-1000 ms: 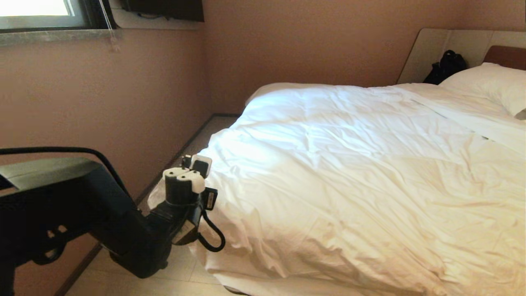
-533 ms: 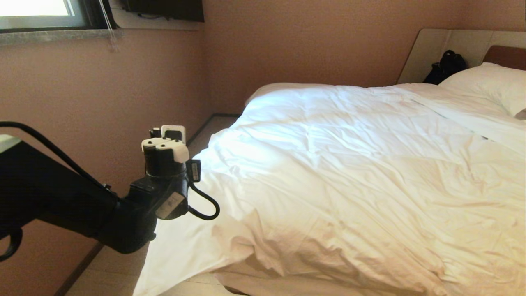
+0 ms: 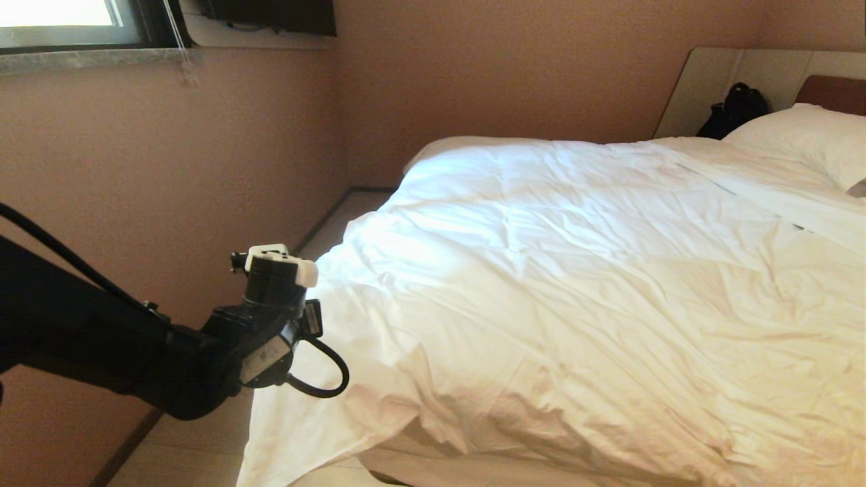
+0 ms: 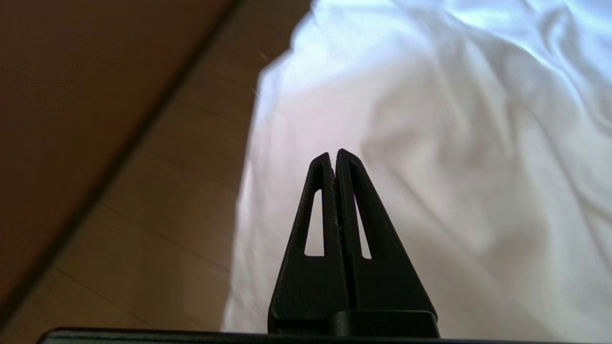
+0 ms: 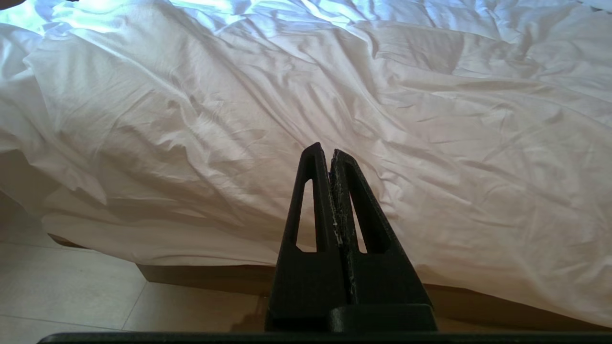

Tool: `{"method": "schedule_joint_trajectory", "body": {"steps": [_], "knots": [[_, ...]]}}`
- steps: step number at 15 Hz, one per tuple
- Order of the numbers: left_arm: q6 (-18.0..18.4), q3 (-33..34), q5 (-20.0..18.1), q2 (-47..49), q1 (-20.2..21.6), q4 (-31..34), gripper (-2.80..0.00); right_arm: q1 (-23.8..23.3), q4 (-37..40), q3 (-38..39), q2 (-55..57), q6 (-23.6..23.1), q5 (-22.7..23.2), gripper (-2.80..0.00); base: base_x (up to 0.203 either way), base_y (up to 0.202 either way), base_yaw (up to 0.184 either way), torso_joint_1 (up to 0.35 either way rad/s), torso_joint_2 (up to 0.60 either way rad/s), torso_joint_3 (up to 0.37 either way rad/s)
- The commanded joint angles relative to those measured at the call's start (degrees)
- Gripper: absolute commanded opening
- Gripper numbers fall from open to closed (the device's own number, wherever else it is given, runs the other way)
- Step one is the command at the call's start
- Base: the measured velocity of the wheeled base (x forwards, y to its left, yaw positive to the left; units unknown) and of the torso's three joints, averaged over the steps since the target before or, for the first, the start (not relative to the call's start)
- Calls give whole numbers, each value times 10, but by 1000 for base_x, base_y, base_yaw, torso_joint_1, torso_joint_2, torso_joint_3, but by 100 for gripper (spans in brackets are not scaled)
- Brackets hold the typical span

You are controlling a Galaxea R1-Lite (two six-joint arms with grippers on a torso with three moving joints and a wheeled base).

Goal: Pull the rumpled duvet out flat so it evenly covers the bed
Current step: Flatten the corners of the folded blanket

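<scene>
The white wrinkled duvet (image 3: pixel 575 284) lies spread over the bed, whose brown base (image 5: pixel 201 277) shows under the hanging edge. The duvet's near left corner (image 3: pixel 298 419) drapes out toward the floor. My left arm's wrist (image 3: pixel 274 291) hovers just left of that corner, beside the wall. In the left wrist view my left gripper (image 4: pixel 333 155) is shut, with no cloth seen between its fingers, and the duvet (image 4: pixel 430 143) lies beyond it. My right gripper (image 5: pixel 330 153) is shut on nothing and faces the duvet's side (image 5: pixel 334 95); it is outside the head view.
A pinkish wall (image 3: pixel 169 169) runs close along the bed's left, leaving a narrow strip of tiled floor (image 3: pixel 189 453). A white pillow (image 3: pixel 805 138) and a black bag (image 3: pixel 734 108) sit at the headboard (image 3: pixel 835 91). A window (image 3: pixel 61 20) is up left.
My left arm swung left away from the bed edge, rose, then dropped a little. The duvet's near left corner, bunched before, now hangs spread out toward the floor.
</scene>
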Motion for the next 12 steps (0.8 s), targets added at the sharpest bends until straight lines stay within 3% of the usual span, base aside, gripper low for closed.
{"method": "schedule_joint_trajectory", "body": {"steps": [1, 3, 4, 6, 7, 8, 10, 12], "knots": [[-25, 1, -32, -24, 2, 37, -280, 0, 0, 0, 0, 0, 0, -280, 0, 0, 0, 0, 0, 0], [-57, -5, -165, -50, 25, 138, -280, 0, 0, 0, 0, 0, 0, -280, 0, 0, 0, 0, 0, 0], [-64, -7, -202, -58, 43, 164, -280, 0, 0, 0, 0, 0, 0, -280, 0, 0, 0, 0, 0, 0], [-3, -12, -298, -52, 96, 158, -280, 0, 0, 0, 0, 0, 0, -280, 0, 0, 0, 0, 0, 0], [55, -20, -356, -45, 129, 145, -280, 0, 0, 0, 0, 0, 0, -280, 0, 0, 0, 0, 0, 0], [105, -30, -388, -36, 149, 134, -280, 0, 0, 0, 0, 0, 0, -280, 0, 0, 0, 0, 0, 0], [166, -56, -427, -23, 167, 117, -280, 0, 0, 0, 0, 0, 0, -280, 0, 0, 0, 0, 0, 0], [195, -75, -450, -14, 170, 111, -280, 0, 0, 0, 0, 0, 0, -280, 0, 0, 0, 0, 0, 0]]}}
